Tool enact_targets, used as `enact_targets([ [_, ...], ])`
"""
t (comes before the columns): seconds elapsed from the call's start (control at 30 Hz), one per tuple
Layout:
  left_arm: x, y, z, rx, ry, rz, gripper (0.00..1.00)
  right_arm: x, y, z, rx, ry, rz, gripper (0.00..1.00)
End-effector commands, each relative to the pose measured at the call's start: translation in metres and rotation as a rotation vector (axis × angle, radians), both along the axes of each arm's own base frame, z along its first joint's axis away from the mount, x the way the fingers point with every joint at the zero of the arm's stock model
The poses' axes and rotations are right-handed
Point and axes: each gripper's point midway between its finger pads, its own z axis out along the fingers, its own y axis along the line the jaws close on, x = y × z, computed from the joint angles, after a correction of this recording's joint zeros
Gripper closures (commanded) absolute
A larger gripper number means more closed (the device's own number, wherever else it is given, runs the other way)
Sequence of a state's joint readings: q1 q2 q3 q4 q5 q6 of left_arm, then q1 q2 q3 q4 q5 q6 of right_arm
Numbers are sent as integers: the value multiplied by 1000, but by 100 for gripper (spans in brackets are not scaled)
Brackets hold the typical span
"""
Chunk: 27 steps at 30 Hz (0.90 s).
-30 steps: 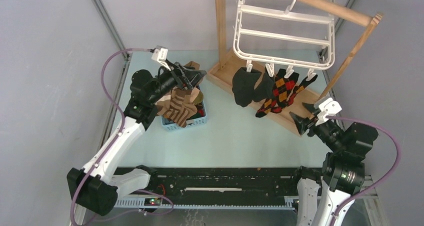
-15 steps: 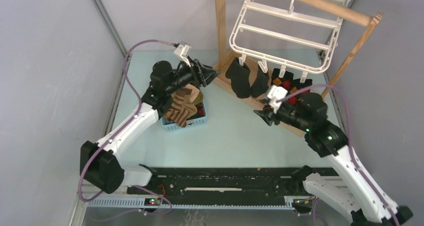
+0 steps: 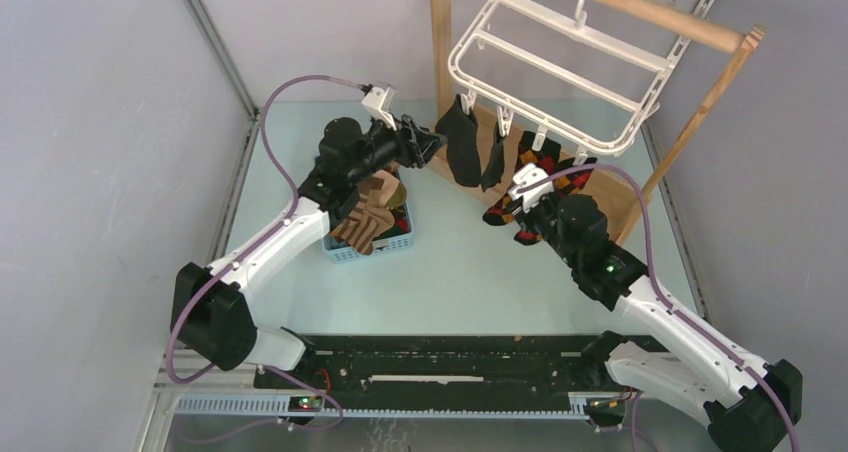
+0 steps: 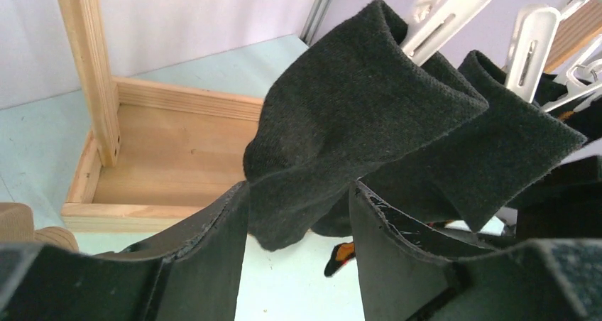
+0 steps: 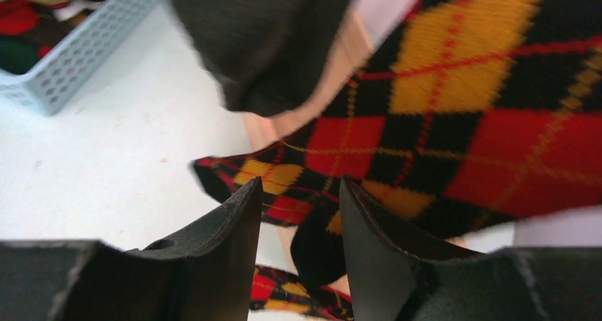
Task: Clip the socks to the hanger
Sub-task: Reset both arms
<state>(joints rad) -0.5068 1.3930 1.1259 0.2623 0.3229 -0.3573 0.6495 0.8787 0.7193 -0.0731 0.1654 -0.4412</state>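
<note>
Over the far edge of the bench (image 3: pixel 460 272), toward the far right corner: white hanger (image 3: pixel 560 68), hooked on the round rail of a wooden stand (image 3: pixel 440 52) and hanging tilted. Held along its lower side by small white clips (image 4: pixel 444 12): two black socks (image 3: pixel 461 144) at the left end, side by side and overlapping. To their right, argyle socks (image 3: pixel 540 162) in red, orange and yellow.

Raised over the far middle of the bench, right at the leftmost black sock: left gripper (image 3: pixel 428 144). From the left wrist view, released, fingers (image 4: pixel 213 236) spread apart. Lower edge of that sock dipping into the gap; no telling whether it touches either finger. Behind the sock, the stand's upright post and flat base.

Reaching in from the near right corner, up under the argyle socks: right gripper (image 3: pixel 508 200). From the right wrist view, closing, with a narrow gap between the fingers (image 5: pixel 227 236). A dark toe of an argyle sock hanging in line with that gap, not pinched as far as can be seen.

Toward the far left corner, beneath the left arm: small blue basket (image 3: pixel 395 244). Draped over it, a brown striped sock (image 3: pixel 362 217), unclipped. Other coloured fabric inside.
</note>
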Motion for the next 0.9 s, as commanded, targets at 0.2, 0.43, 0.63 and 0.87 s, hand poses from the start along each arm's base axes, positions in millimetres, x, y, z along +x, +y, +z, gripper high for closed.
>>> enact_targets([
  [0.2, -17, 11, 24, -1, -137, 9, 38, 14, -78, 18, 115, -25, -319, 51],
  [0.43, -31, 12, 26, 6, -170, -32, 33, 15, -125, 21, 108, -37, -455, 52],
  [0.63, -46, 11, 24, 43, -231, -96, 31, 19, -159, 27, 93, -69, -538, 53],
  [0.87, -61, 22, 27, 53, -270, -87, 31, 6, -168, 34, 102, -51, -481, 47],
])
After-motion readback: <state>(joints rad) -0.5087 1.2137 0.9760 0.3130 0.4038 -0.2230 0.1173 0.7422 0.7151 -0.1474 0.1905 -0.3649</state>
